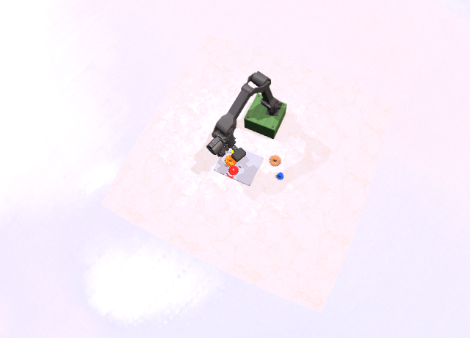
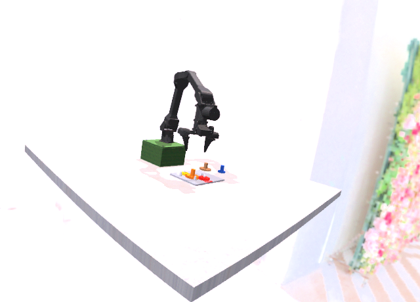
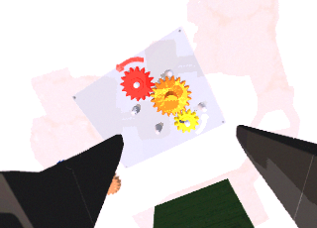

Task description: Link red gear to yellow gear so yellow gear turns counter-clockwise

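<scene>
Tool (image 2: pixel 195 151) (image 3: pixel 177 135) wide, nothing held; orange gear (image 1: pixel 230 160) (image 2: pixel 192 174) (image 3: pixel 170 95) could fail to drive yellow gear (image 1: pixel 232 151) (image 2: pixel 184 173) (image 3: pixel 186 121) if it isn't fully seated.

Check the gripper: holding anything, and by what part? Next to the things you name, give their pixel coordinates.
Nothing held. The gripper (image 2: pixel 195 151) (image 3: pixel 177 135) is open above the board (image 2: pixel 213 180) (image 3: pixel 99 106) (image 1: pixel 252 169), its fingers wide apart; the orange gear (image 1: pixel 230 160) (image 2: pixel 192 174) (image 3: pixel 170 95) sits between the red and yellow gears.

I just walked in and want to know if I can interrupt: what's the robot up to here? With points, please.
The open gripper (image 2: pixel 195 151) (image 3: pixel 177 135) holds nothing and hangs above the grey board (image 1: pixel 250 175) (image 2: pixel 216 179) (image 3: pixel 99 109). On the board, an orange gear (image 1: pixel 230 160) (image 2: pixel 192 174) (image 3: pixel 165 106) sits between the red gear (image 1: pixel 233 170) (image 2: pixel 204 178) (image 3: pixel 133 92) and the yellow gear (image 3: pixel 192 125). A tan gear (image 1: pixel 275 160) (image 2: pixel 205 169) (image 3: pixel 115 184) and a blue gear (image 1: pixel 280 175) (image 2: pixel 222 171) stand on the table.
</scene>
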Robot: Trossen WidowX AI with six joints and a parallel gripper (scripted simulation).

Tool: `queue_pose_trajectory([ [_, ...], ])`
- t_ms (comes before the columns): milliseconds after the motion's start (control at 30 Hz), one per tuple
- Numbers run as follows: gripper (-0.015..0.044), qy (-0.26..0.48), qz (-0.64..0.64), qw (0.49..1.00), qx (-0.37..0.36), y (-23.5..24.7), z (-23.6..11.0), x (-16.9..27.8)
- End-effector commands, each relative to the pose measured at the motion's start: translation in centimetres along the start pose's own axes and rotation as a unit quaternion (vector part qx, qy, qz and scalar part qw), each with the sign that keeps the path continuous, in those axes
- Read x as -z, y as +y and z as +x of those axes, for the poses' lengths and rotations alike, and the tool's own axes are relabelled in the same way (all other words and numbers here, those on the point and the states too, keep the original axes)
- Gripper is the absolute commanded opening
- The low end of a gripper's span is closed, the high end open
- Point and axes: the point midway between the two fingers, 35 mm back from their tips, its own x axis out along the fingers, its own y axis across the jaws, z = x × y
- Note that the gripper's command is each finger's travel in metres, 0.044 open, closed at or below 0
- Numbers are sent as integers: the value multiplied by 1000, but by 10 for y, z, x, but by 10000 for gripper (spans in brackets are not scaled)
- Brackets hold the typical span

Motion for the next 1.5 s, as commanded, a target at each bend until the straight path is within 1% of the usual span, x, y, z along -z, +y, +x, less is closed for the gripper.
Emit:
queue_pose_trajectory([
  [0,440,-1,2,1000,0,0,-1,0],
  [333,440,-1,2,1000,0,3,-1,0],
  [400,440,0,2,1000,-2,24,-3,4],
  [500,440,1,2,1000,-5,70,-8,18],
  [667,440,4,2,1000,-9,141,-17,56],
  [833,440,7,1,1000,-12,199,-27,110],
  [1000,440,9,2,1000,-12,242,-36,175],
  [1133,440,10,2,1000,-12,263,-44,231],
  [1200,440,10,2,1000,-12,265,-45,241],
  [1467,440,10,2,1000,-12,265,-45,241],
])
